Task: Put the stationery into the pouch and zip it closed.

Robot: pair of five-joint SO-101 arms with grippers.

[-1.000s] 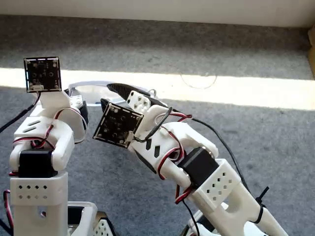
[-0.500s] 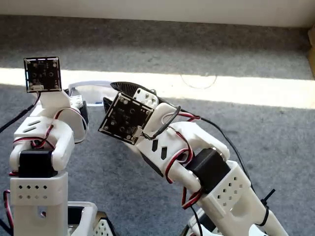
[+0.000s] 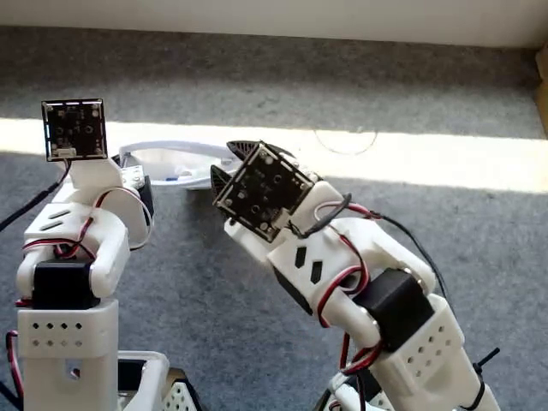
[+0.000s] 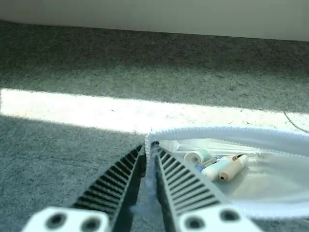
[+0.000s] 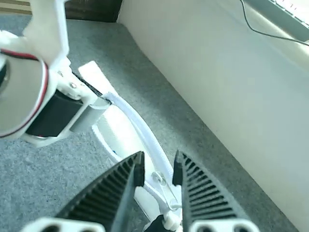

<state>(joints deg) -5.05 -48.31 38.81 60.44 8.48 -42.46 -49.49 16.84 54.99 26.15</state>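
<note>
1. The pouch point(image 4: 270, 188) lies on grey carpet point(image 4: 48, 150), pens point(image 4: 217, 166) inside; its mouth seems open;
2. The left gripper point(image 4: 148, 147) is clamped on the pouch's end;
3. The right gripper point(image 5: 158, 162) hangs above the zip point(image 5: 144, 137), jaws slightly apart.

left arm point(image 3: 77, 248) folded upright at near left, elbow bent, wrist pointing away from base; left gripper point(image 4: 148, 150) low, jaws almost together, pinching end corner of pouch point(image 4: 270, 179). right arm point(image 3: 360, 282) stretched diagonally from lower right up toward left arm, wrist rolled sideways; right gripper point(image 5: 157, 166) jaws parted by narrow gap, tips angled down
</note>
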